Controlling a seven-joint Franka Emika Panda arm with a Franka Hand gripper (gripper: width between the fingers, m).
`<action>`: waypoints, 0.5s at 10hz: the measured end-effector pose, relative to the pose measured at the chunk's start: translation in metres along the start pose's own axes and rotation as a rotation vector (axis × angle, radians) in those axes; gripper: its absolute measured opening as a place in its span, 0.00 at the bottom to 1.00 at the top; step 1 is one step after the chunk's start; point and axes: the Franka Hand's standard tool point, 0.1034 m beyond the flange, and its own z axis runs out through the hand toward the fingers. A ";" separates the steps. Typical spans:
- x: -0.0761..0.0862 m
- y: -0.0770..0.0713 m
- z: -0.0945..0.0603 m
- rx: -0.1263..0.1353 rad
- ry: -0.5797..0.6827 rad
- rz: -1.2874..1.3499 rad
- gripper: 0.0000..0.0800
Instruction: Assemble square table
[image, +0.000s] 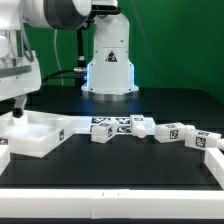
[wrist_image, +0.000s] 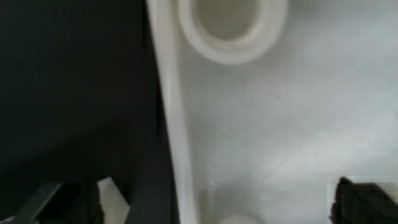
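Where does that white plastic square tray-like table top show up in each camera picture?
Exterior view: the white plastic square table top lies at the exterior view's left, under the gripper.
Wrist view: the top fills most of the picture, close up, beneath the open gripper.
Shared landmark: the black work surface bordering the top's edge.

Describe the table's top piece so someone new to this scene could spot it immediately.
On the black table, look to the exterior view's left, below the gripper. The square table top there is a wide, shallow white tray with a raised rim. The legs, in a row toward the exterior view's right, are small chunky blocks bearing black-and-white tags.
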 end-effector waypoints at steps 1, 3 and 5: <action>-0.003 0.000 0.007 0.012 0.001 0.002 0.81; -0.001 0.015 0.019 0.031 0.006 0.001 0.81; 0.007 0.014 0.035 0.051 0.011 -0.012 0.81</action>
